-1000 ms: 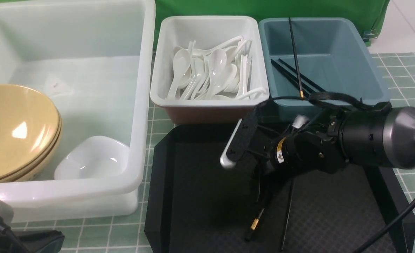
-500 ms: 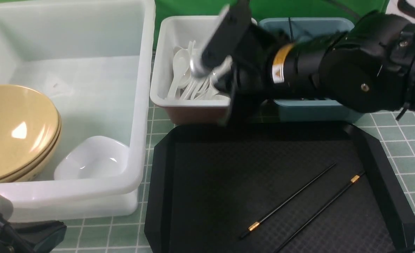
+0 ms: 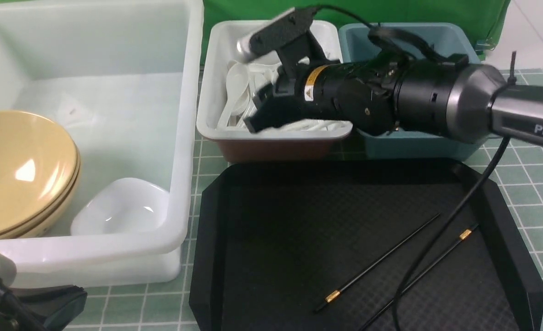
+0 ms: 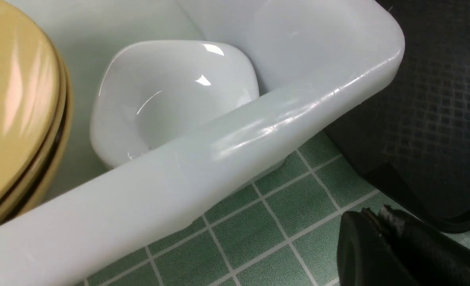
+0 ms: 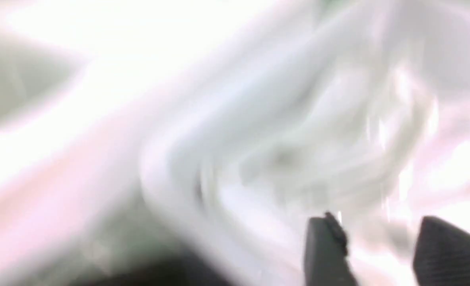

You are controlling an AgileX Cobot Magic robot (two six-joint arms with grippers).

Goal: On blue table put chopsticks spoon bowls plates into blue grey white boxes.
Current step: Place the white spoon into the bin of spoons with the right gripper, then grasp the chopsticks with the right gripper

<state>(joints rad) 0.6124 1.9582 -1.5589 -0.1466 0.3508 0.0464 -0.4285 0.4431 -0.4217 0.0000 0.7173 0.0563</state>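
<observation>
Only the blurred right wrist view shows the right fingers (image 5: 325, 242) parted; the front view sets them over spoons (image 3: 236, 85). Left fingers (image 4: 364, 248) closed, empty.

The black tray (image 3: 262, 239) is left unobstructed over its left half; two chopsticks (image 3: 377, 262) are laid across its right. The mid-sized white box (image 3: 214, 55) and, apparently, the blue-grey box (image 3: 414, 143) are overhung by the right arm (image 3: 418, 99).

Pale green counter (image 3: 528, 96) squared by white grid lines; black tray (image 3: 276, 239) with chequered texture.
Bowls (image 3: 19, 170) tan-yellow; plate (image 3: 120, 209) and spoons (image 3: 235, 85) glossy white; chopsticks (image 3: 377, 263) black, gold-banded; translucent white box (image 3: 92, 250); white box (image 3: 216, 131), brown underneath; blue-grey box (image 3: 414, 145).
</observation>
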